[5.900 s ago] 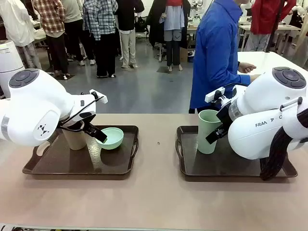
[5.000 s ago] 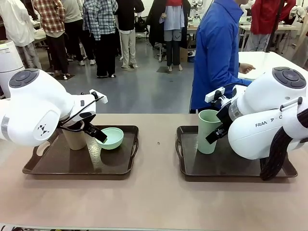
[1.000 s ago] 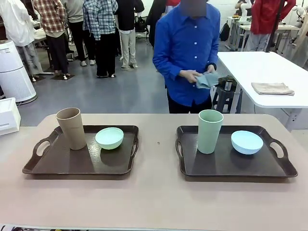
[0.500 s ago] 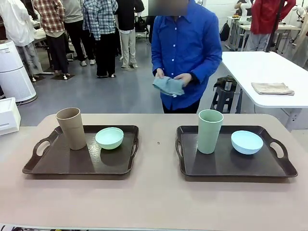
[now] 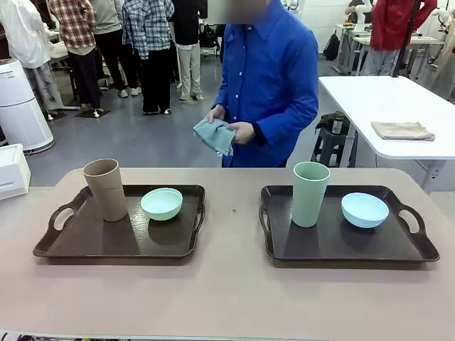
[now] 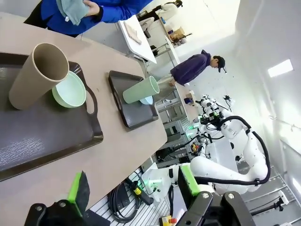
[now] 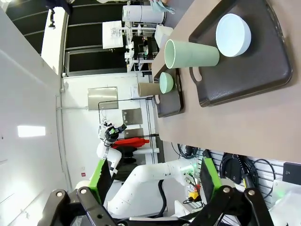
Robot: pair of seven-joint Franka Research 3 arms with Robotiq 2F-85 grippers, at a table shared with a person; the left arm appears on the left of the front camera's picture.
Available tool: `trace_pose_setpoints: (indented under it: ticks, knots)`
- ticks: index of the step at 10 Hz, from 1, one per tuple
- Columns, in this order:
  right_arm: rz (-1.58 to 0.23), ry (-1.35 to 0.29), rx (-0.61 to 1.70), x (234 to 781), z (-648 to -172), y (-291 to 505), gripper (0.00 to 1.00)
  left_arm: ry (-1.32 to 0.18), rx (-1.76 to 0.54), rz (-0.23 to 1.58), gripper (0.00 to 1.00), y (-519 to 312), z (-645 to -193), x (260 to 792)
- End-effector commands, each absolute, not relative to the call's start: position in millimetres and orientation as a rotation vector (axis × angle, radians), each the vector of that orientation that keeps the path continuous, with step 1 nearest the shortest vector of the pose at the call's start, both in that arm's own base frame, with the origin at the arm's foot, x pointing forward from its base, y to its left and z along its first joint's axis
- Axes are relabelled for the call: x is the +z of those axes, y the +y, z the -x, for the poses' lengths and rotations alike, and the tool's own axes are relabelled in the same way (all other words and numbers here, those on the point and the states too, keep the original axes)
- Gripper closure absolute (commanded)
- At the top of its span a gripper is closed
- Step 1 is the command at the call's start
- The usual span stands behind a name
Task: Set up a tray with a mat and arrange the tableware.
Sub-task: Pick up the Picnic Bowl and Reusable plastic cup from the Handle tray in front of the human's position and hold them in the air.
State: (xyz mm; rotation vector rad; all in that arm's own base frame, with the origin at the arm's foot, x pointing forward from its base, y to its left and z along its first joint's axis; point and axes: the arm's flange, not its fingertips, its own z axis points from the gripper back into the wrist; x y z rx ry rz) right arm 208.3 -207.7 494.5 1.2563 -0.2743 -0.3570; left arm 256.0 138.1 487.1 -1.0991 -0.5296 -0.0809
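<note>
Two dark brown trays lie on the table. The left tray (image 5: 85,245) carries a tan cup (image 5: 105,189) and a mint bowl (image 5: 161,203). The right tray (image 5: 334,245) carries a sage green cup (image 5: 310,193) and a light blue bowl (image 5: 365,209). A person in a blue shirt stands at the far side holding a folded blue-grey mat (image 5: 215,135) in both hands. In the left wrist view my left gripper (image 6: 134,186) is open and empty, raised well back from the left tray (image 6: 47,141). The right gripper (image 7: 154,176) is also open and empty, well back from the right tray (image 7: 244,70).
A folded tan cloth (image 5: 402,130) lies on a white side table (image 5: 370,99) at the back right. A white bin (image 5: 18,103) stands at the far left. Bare tabletop (image 5: 231,284) runs between and in front of the trays.
Both arms, which stood over the trays several seconds ago, have pulled out of the front view. The person has stepped left along the far edge with the mat.
</note>
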Motion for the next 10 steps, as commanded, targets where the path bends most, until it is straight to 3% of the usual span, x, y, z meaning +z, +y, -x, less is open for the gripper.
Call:
trace_pose_setpoints:
  ticks: [1,10]
  knots:
    - [-1.279,-0.29,-0.339,495.8,-211.7,-209.6,0.0,-0.544,-0.094,1.11,0.0,139.7,-256.3,487.3]
    - [-1.279,-0.29,-0.339,495.8,-211.7,-209.6,0.0,-0.544,-0.094,1.11,0.0,139.7,-256.3,487.3]
